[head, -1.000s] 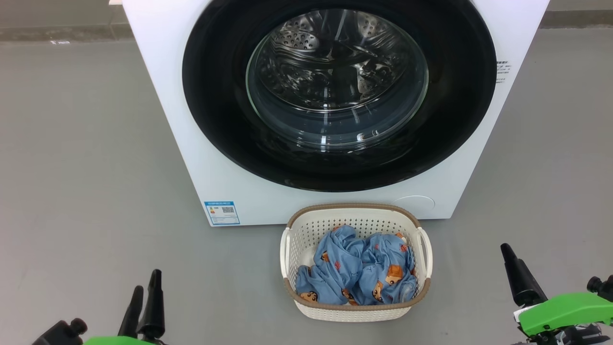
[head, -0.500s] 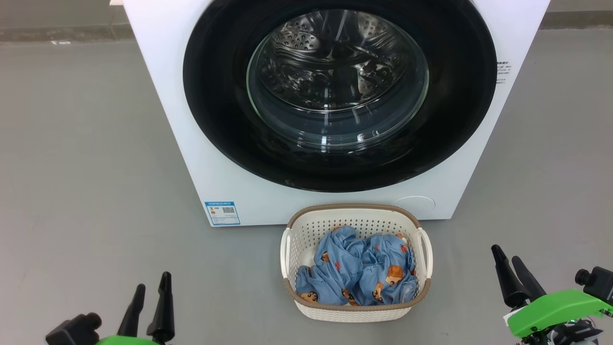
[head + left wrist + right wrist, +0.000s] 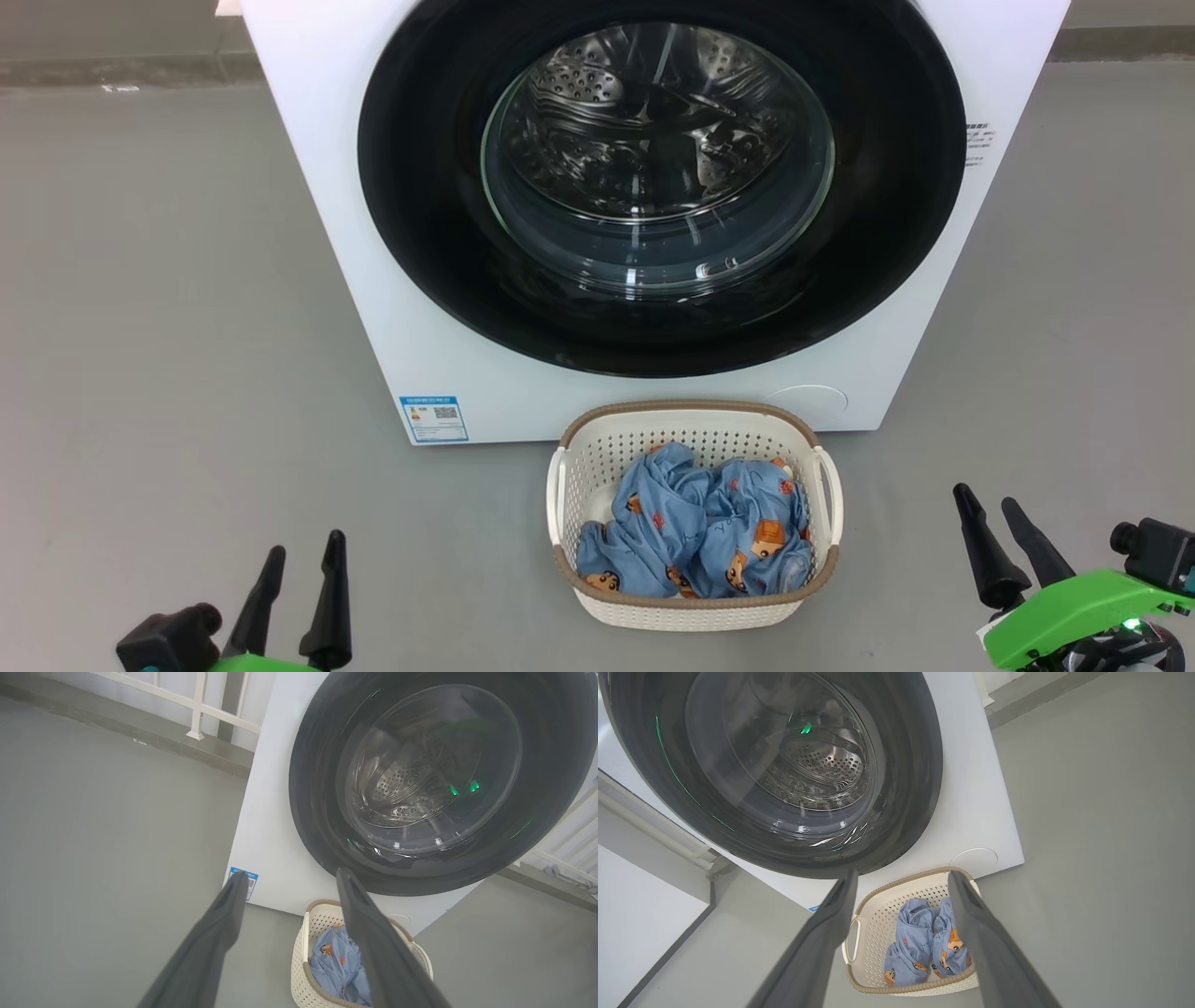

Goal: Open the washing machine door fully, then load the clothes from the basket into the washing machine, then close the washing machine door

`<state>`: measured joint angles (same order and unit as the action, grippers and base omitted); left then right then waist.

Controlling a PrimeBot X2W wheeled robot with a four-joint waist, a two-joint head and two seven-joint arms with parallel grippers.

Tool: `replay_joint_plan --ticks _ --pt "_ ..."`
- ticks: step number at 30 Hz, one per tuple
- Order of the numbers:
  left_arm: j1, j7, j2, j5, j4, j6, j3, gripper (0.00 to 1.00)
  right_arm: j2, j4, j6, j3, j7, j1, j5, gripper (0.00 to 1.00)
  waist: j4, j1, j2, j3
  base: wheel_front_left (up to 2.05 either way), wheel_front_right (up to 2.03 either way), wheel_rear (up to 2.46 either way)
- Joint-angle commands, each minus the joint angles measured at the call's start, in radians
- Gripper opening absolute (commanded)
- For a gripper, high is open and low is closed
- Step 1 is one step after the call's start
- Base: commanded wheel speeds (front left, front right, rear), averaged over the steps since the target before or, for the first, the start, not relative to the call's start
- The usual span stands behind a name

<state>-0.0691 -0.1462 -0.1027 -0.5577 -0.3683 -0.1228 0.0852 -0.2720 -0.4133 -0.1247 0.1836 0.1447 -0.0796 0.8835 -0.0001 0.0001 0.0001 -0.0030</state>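
The basket (image 3: 691,407) of clothes (image 3: 695,537) stands before the washing machine (image 3: 322,112), under the shut washing machine door (image 3: 420,187). The left hand (image 3: 305,544) and right hand (image 3: 984,497) point forward, spread wide, empty.

Left pincer (image 3: 305,543), right pincer (image 3: 984,495): long black tapered fingers (image 3: 329,597); green wrist housings (image 3: 1064,607).

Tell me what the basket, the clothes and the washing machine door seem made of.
Basket: probably moulded plastic, matte cream, perforated walls. Clothes: soft fabric, crumpled into folds. Washing machine door: glossy black rim, likely plastic; clear centre looks like glass, showing highlights.
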Motion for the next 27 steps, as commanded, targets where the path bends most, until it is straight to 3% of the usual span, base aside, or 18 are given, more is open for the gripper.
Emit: replay_joint_plan --ticks 1,27 --pt "-0.051 -0.014 -0.021 0.03 0.013 -0.002 -0.021 1.0 -0.031 0.017 -0.004 0.017 0.016 -0.052 -0.028 1.0 -0.001 0.0 -0.0001 -0.001 0.0 0.0 0.0" --pt "-0.069 -0.087 -0.027 0.29 -0.023 -0.006 -0.037 1.0 -0.088 -0.002 -0.006 0.062 0.089 -0.05 -0.214 1.0 -0.008 0.0 -0.0001 -0.009 0.0 0.0 0.0"
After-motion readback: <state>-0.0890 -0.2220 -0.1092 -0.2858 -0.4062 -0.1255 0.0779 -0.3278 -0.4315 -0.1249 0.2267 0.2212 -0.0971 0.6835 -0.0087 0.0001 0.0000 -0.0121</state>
